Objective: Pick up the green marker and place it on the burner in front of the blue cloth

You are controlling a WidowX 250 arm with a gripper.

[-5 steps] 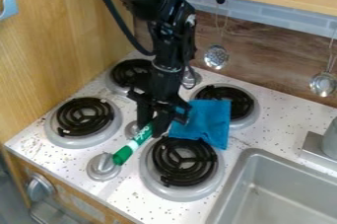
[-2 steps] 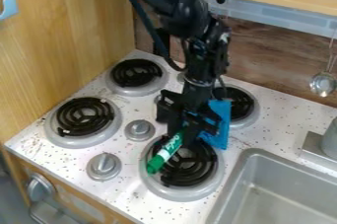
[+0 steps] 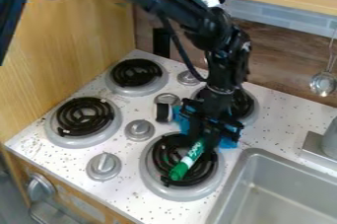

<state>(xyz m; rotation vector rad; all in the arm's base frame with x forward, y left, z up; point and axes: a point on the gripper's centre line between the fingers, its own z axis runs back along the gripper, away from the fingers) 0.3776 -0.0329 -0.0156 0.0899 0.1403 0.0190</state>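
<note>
Marker: A green marker [image 3: 189, 161] juts from the gripper [image 3: 209, 141] toward the view's lower left, its long axis on a slant, capped end lowest, over the near burner [image 3: 174, 195]. Whether it touches the coil cannot be told.
Gripper: Black fingers pinch the marker by its upper end, above the burner's sink-side edge, on an arm that enters from the upper left.
Cloth: A blue cloth [image 3: 227, 144] lies directly behind the gripper, partly hidden, peeking out on both sides between the near burner and the far burner [image 3: 249, 105]. Contact with the fingers cannot be judged.
Can: A small silver-and-black can [image 3: 164, 111] sits just beside the cloth, on its left in view, the closest obstacle on that side.
Knobs: Two gray stove knobs [image 3: 139, 130] [image 3: 103, 166] stand to the left of the near burner, apart from the marker.
Sink: The gray sink [image 3: 227, 188] borders the scene at lower right, its raised rim near the burner.
</note>
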